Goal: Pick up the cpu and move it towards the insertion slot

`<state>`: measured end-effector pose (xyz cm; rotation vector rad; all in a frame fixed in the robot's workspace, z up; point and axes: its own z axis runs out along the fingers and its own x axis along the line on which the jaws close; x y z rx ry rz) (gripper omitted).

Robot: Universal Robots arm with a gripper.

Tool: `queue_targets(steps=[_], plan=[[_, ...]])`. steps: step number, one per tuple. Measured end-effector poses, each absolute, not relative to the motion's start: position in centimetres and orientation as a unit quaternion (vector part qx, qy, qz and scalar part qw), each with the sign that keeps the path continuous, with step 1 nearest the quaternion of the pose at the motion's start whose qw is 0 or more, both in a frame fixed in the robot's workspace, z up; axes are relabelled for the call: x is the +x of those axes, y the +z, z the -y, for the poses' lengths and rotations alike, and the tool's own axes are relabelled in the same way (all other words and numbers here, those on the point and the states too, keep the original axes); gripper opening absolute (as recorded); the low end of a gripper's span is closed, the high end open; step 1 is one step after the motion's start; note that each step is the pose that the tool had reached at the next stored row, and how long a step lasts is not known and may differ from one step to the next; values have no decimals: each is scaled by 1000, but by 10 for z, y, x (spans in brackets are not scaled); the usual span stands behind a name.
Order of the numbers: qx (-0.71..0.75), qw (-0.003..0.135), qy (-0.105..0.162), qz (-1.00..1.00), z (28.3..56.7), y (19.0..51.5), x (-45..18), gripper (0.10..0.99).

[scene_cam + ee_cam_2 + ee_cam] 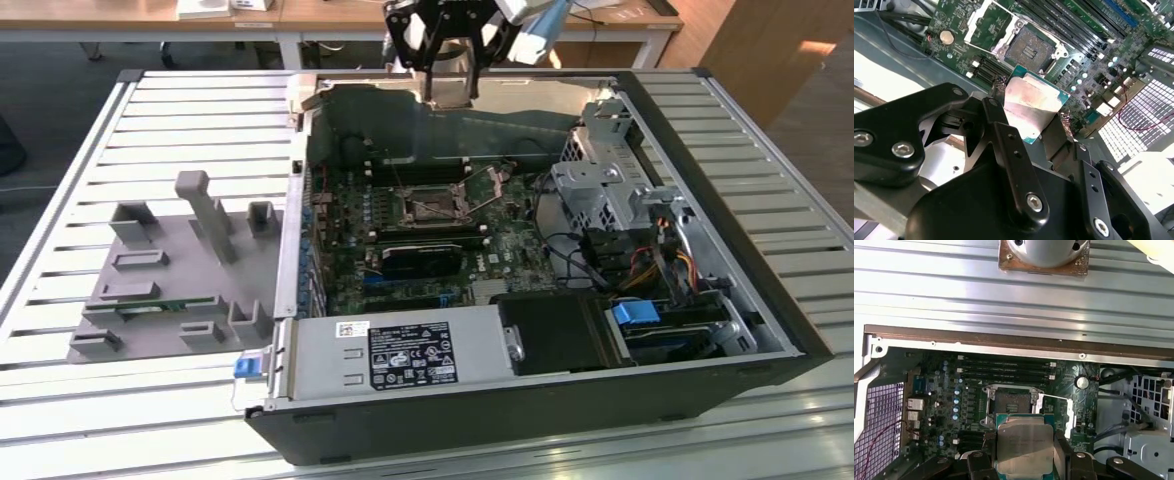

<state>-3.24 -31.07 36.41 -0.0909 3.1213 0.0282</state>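
Low centre of the first wrist view, the gripper [1025, 452] pinches the cpu [1025, 447] by opposite edges; light, stiff, probably fragile underneath.

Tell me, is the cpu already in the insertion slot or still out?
Out. In both wrist views the tool holds the cpu above the board, and the insertion slot lies open and empty.

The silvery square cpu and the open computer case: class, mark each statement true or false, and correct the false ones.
1. The gripper is shut on the silvery square cpu. True.
2. The cpu sits seated in the silver-framed insertion slot. False: it is held above the board, apart from the slot.
3. The slot's dark centre is uncovered. True.
4. The black computer case stands upright with its side panel on. False: it lies open on the slatted table.
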Motion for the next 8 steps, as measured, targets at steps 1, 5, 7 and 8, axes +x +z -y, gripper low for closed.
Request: queue_targets(steps=[1,5,7,8], plan=[[-30,9,9,-999,310,364,-32,537],[-30,9,9,-999,310,364,-32,537],[-30,9,9,-999,310,364,-32,537],[-30,9,9,-999,310,364,-32,537]])
